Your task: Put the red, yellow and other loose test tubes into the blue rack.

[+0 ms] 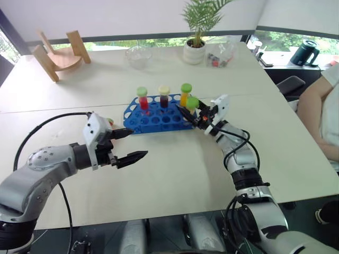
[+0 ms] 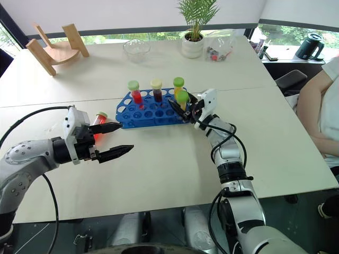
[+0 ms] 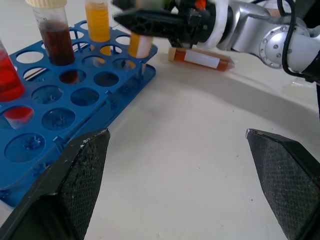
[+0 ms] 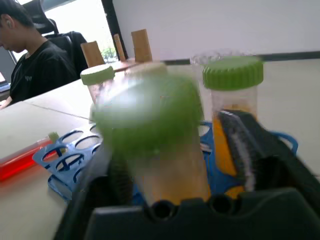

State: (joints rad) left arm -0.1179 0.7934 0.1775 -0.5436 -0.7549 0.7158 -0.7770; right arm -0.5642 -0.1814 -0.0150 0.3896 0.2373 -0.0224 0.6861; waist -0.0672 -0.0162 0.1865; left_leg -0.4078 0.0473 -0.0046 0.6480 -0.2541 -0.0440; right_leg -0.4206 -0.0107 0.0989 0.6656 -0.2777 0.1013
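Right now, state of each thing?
Rack: four tubes in it.
Red tube: upright in rack.
Brown tube: upright in rack.
Orange tube: upright in rack.
Yellow tube: in rack, inside right pincer.
Loose red tube: lying flat.
Loose orange tube: lying flat.
Left pincer: open, empty.
Right pincer: open.

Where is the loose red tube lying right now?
The red tube lies on the table just off the blue rack's left end, by the left gripper.

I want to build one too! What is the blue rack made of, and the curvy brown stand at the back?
The blue rack looks like moulded plastic: bright even colour, smooth, slightly shiny, with neat round holes. The curved stand looks like light unpainted wood, pale tan and matt, though its grain is too far off to see.
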